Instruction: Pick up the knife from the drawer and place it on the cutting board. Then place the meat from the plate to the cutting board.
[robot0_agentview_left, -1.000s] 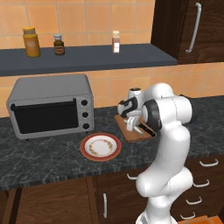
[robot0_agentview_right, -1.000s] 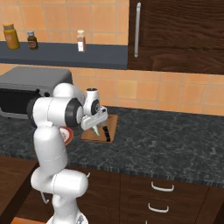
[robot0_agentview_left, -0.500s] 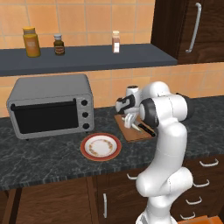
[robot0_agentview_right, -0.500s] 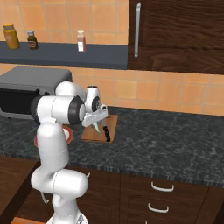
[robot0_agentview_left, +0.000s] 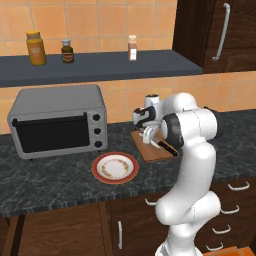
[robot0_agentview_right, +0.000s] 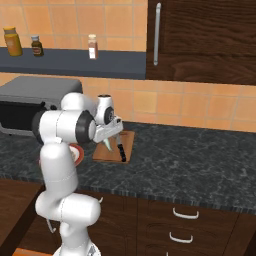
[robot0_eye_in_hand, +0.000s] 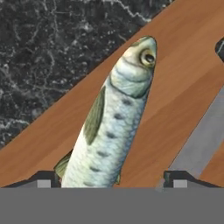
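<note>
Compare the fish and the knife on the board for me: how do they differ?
The fish is pale grey-green, spotted and plump; the knife is slim, with a black handle and a flat grey blade. The fish sits between the open jaws; the knife lies off to one side. Both are over the cutting board.

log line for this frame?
gripper: open | fish: between fingertips, over cutting board | knife: on board | plate: empty

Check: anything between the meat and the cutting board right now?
Nothing visible. The meat hangs between the open fingers right over the cutting board; the knife already lies on the board, off to one side.
</note>
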